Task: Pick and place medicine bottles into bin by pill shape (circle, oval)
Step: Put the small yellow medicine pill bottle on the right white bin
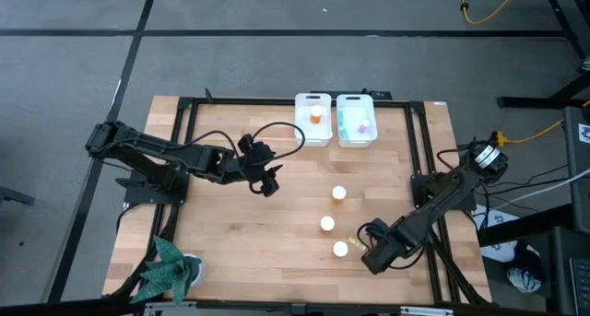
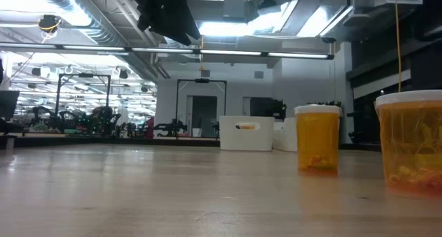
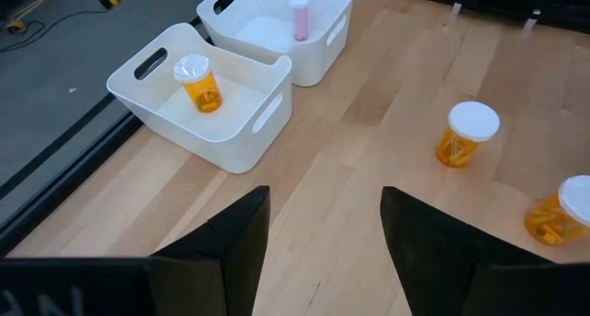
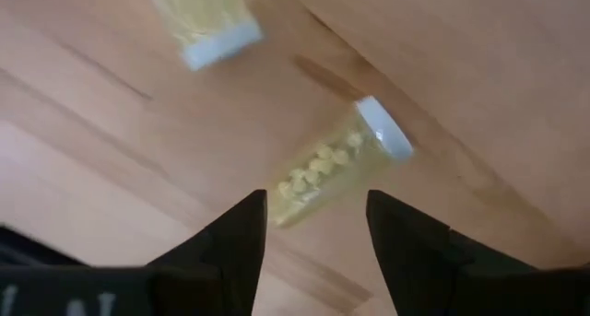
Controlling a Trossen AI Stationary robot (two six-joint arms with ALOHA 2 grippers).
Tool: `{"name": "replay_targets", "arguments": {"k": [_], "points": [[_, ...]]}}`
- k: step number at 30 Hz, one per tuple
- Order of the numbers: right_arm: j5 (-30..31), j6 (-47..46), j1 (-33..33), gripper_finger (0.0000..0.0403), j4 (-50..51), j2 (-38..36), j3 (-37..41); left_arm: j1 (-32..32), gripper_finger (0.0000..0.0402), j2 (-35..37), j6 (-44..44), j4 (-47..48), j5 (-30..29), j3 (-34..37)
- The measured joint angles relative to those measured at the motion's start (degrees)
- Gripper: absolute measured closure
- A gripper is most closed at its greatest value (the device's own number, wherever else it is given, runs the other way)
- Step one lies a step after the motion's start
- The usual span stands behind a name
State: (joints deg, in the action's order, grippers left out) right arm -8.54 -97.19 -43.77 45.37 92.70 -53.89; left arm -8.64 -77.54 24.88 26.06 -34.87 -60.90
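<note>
Three orange bottles with white caps (image 1: 339, 193) (image 1: 327, 224) (image 1: 340, 249) stand upright on the wooden table; two of them show in the low view (image 2: 317, 137) (image 2: 413, 144). A yellow translucent bottle (image 4: 336, 164) lies on its side, and a second one (image 4: 207, 17) lies beyond it. My right gripper (image 4: 313, 228) is open low over the table, its fingers on either side of the near bottle's base end, apart from it. My left gripper (image 3: 323, 233) is open and empty above the table's left middle (image 1: 267, 182). The left bin (image 1: 312, 119) holds an orange bottle (image 3: 198, 81). The right bin (image 1: 356, 120) holds a pink bottle (image 3: 300, 17) and a green one (image 1: 343, 122).
The two white bins stand side by side at the table's far edge. A black frame (image 1: 184, 150) runs around the table's left, far and right sides. A green cloth thing (image 1: 166, 272) lies at the near left corner. The three orange bottles on the table stand between the arms.
</note>
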Motion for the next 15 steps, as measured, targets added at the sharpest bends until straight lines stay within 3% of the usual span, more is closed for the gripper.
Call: {"name": "replay_targets", "arguments": {"k": [15], "points": [[-0.96, 2.12, 0.06, 0.0212, 0.66, 6.81, -0.19, 0.11, 0.0202, 0.0, 0.0, -0.02, -0.02, 0.0]]}}
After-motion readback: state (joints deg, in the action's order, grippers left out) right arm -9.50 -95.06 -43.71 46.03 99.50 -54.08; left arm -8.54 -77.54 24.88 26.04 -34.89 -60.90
